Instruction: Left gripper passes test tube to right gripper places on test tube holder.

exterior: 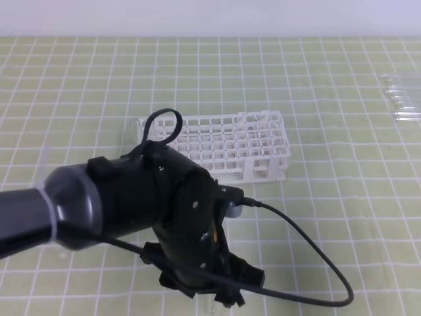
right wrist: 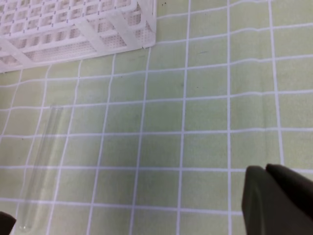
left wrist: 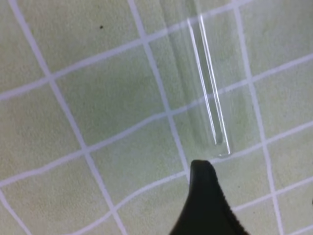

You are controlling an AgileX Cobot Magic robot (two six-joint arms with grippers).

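The test tube (left wrist: 208, 83) lies flat on the green grid mat, its round bottom just ahead of one black finger (left wrist: 205, 196) of my left gripper (exterior: 217, 293). No second finger shows beside it, so the jaws stand wide and open, with the tube loose. In the right wrist view the same test tube (right wrist: 41, 161) lies at the left, below the test tube holder (right wrist: 73, 29). My right gripper (right wrist: 266, 171) has one finger at the lower right and the other at the lower left edge, beside the tube, jaws wide open. The white test tube holder (exterior: 223, 148) stands behind the left arm.
A heap of clear tubes (exterior: 401, 99) lies at the mat's far right edge. A black cable (exterior: 316, 263) loops from the left wrist across the mat in front. The right arm does not show in the exterior view.
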